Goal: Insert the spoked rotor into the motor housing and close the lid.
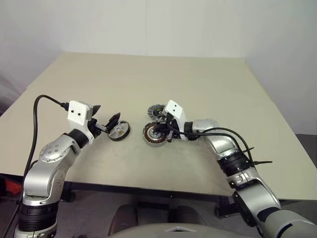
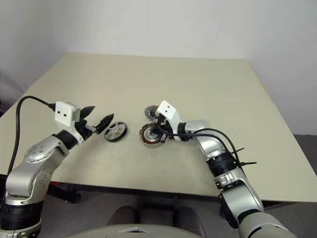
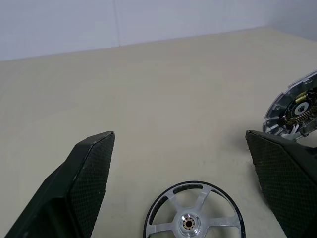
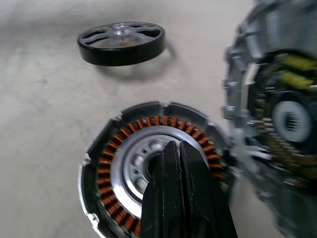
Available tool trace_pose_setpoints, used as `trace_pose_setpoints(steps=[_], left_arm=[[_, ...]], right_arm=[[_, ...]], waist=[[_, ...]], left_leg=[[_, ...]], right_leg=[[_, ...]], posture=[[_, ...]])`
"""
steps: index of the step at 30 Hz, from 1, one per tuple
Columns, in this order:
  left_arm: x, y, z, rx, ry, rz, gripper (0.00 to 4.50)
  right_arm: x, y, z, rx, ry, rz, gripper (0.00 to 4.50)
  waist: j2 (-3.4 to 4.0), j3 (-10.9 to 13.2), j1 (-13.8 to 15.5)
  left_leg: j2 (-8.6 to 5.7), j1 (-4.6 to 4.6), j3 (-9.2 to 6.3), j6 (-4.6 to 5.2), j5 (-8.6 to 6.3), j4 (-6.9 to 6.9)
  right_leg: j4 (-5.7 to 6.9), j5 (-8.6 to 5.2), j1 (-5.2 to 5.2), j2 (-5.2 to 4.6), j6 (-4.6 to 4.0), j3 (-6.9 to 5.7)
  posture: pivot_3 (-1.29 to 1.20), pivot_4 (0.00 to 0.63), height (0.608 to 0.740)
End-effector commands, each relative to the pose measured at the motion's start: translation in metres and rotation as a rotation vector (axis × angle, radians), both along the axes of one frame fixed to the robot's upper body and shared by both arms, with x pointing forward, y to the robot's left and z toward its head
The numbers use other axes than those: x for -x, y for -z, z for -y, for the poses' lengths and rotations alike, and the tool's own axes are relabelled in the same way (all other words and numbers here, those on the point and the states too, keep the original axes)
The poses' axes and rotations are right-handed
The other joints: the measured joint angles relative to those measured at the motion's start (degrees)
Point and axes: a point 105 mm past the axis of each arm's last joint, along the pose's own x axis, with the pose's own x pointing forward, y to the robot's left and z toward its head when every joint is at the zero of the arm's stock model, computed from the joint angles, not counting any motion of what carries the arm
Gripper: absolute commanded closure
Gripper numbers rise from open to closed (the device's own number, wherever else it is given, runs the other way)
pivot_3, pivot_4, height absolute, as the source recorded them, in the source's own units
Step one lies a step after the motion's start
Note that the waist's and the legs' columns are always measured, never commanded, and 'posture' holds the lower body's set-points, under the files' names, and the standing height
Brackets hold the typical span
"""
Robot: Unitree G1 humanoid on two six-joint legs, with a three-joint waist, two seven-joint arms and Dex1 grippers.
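The spoked rotor (image 1: 119,131), a thin black ring with pale spokes, lies flat on the table. My left gripper (image 1: 105,115) hovers open just to its left, and in the left wrist view the rotor (image 3: 193,218) lies low between the two fingers (image 3: 89,173). The motor housing (image 4: 124,163), with copper windings around a silver hub, sits to the right of the rotor. My right gripper (image 4: 177,148) is shut, holding nothing, its tip over the hub. The lid (image 4: 277,119) stands tilted on edge just behind the housing (image 1: 150,135), its inner face showing.
The beige table (image 1: 198,84) stretches wide behind and to both sides of the parts. A black cable (image 1: 37,119) loops from my left wrist, and another (image 1: 223,132) runs along my right forearm. The table's front edge (image 1: 148,187) is close.
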Motion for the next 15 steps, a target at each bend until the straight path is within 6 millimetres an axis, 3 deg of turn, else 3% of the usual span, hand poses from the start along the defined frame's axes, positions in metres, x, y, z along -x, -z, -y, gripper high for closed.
trace_pose_setpoints(steps=[1, 6, 11, 15], left_arm=[[0.001, -0.015, -0.002, -0.014, -0.007, 0.064, 0.0], [0.0, -0.016, -0.002, -0.011, -0.005, 0.065, 0.0], [0.0, -0.015, -0.002, -0.012, -0.005, 0.064, 0.0], [0.0, -0.016, -0.003, -0.016, -0.009, 0.066, 0.0]], right_arm=[[0.0, -0.034, -0.005, -0.013, -0.051, 0.123, 4.45], [0.006, -0.035, -0.007, -0.002, -0.079, 0.119, 4.45], [0.005, -0.021, -0.012, 0.0, -0.055, 0.064, 4.45], [0.003, 0.004, -0.013, 0.024, -0.014, -0.027, 4.45]], waist=[[0.0, 0.0, 0.02], [0.0, 0.0, 0.0], [0.0, 0.0, -0.02], [0.0, 0.0, -0.08]], left_leg=[[0.0, 0.0, 0.0, 0.0, 0.0, 0.0], [0.01, 0.01, 0.0, 0.0, 0.0, -0.01], [0.0, 0.02, 0.0, 0.0, 0.0, -0.01], [0.0, 0.02, 0.0, -0.01, 0.0, -0.02]], right_leg=[[0.0, 0.0, 0.0, 0.0, 0.0, 0.0], [0.0, 0.0, 0.01, 0.01, 0.01, 0.0], [0.0, 0.0, 0.01, 0.01, 0.01, 0.0], [0.0, 0.0, 0.01, 0.01, 0.0, 0.0]], posture=[[0.0, 0.0, 0.74], [0.0, 0.0, 0.74], [0.0, 0.0, 0.74], [0.0, 0.0, 0.74]])
